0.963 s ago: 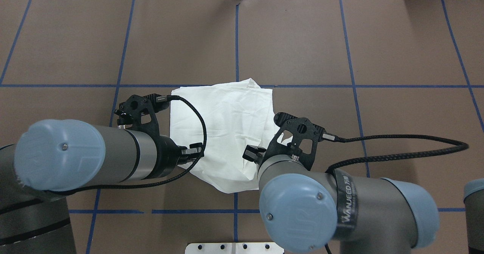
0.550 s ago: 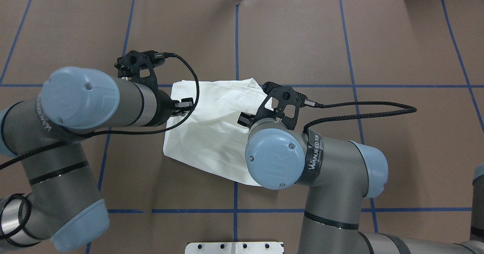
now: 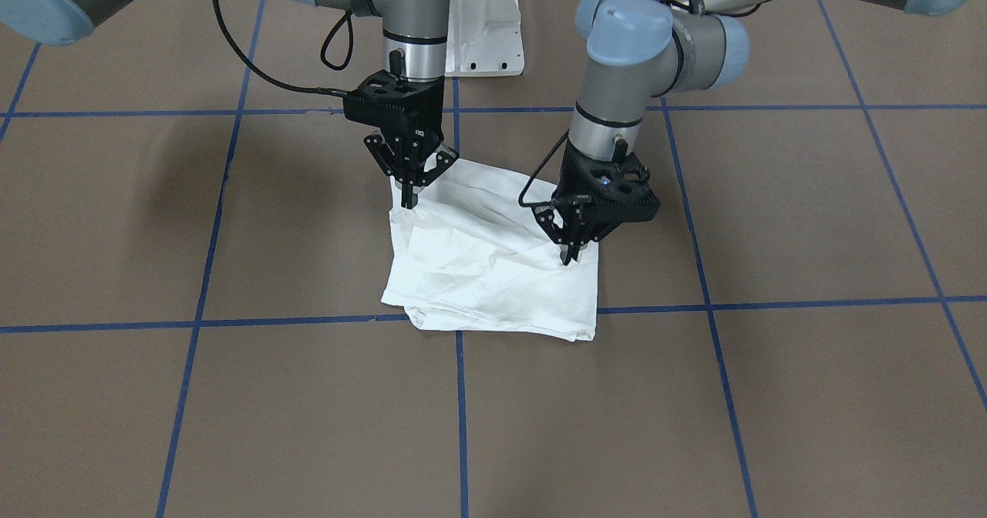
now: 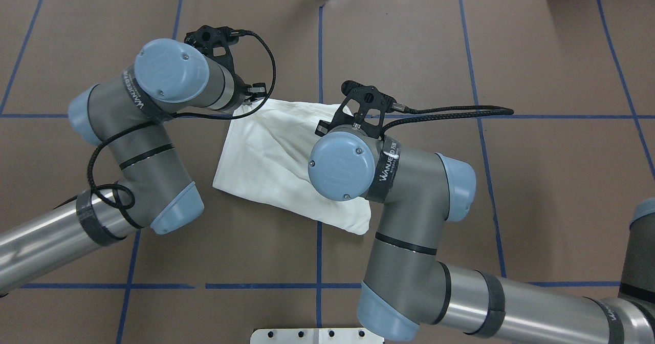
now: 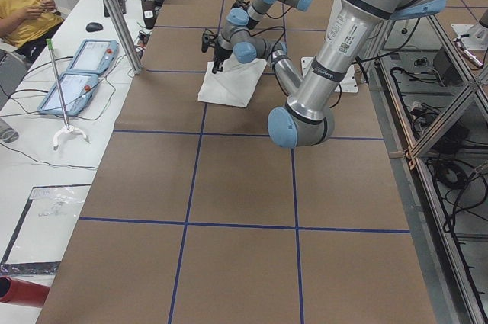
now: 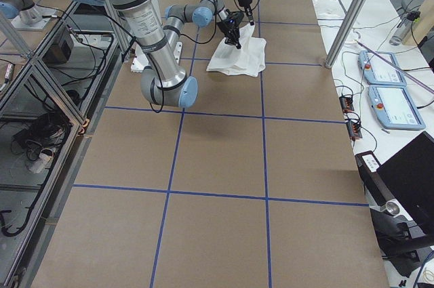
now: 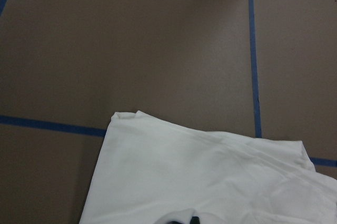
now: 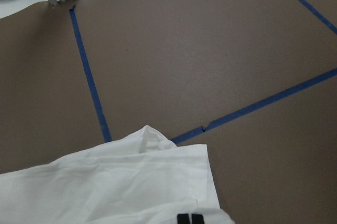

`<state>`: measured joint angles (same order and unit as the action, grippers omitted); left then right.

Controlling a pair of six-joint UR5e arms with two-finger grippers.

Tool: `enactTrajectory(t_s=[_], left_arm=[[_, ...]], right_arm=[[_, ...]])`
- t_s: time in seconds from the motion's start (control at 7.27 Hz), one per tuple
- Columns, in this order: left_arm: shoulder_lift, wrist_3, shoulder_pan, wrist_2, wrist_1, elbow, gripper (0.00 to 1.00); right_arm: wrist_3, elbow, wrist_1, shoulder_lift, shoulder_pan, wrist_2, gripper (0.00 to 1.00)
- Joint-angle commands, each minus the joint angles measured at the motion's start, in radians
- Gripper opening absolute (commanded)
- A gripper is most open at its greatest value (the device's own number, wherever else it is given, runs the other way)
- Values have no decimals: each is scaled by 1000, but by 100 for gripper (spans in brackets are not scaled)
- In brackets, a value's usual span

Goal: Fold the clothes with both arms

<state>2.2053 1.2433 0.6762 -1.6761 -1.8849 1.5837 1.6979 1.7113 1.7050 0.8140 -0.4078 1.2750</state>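
Plainly, "WANJEED" lettering is showing on black bands around the left arm point(image 4: 134, 95) and right arm point(image 4: 390, 162). The left gripper point(image 3: 569, 254) and right gripper point(image 3: 409, 196) are each pinching the white T-shirt point(image 3: 493, 279), which is lying folded mid-table point(image 3: 231, 410), its far edge touching blue tape point(image 3: 771, 304). Bare brown surface is spreading all round.

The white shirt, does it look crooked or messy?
Yes. The white shirt lies slanted across the blue tape lines, wrinkled, with a far corner bunched up. The left gripper and right gripper pinch it.
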Motion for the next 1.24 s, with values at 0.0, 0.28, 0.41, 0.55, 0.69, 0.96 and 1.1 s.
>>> enactTrajectory(t_s=[0.0,0.28,0.41,0.55,0.69,0.96,1.1], left_arm=[[17,-164,46,18,-126,-142,99],[-10,-247,75,-37,-126,-72,100],[-62,-305,83,-69,-128,-18,100],[-90,-347,89,-71,-131,17,100],[-99,-349,89,-71,-131,27,100],[-102,-349,89,-73,-131,36,100],[-102,-349,89,-73,-131,36,100]], right_arm=[[-108,-256,-178,-86,-54,1,100],[-126,-257,-177,-105,-97,119,100],[-123,-265,-177,-105,-95,119,100],[-121,-271,-179,-104,-92,119,100],[-119,-280,-177,-105,-85,119,100],[-97,-285,-179,-105,-37,112,69],[-86,-288,-179,-102,-25,104,51]])
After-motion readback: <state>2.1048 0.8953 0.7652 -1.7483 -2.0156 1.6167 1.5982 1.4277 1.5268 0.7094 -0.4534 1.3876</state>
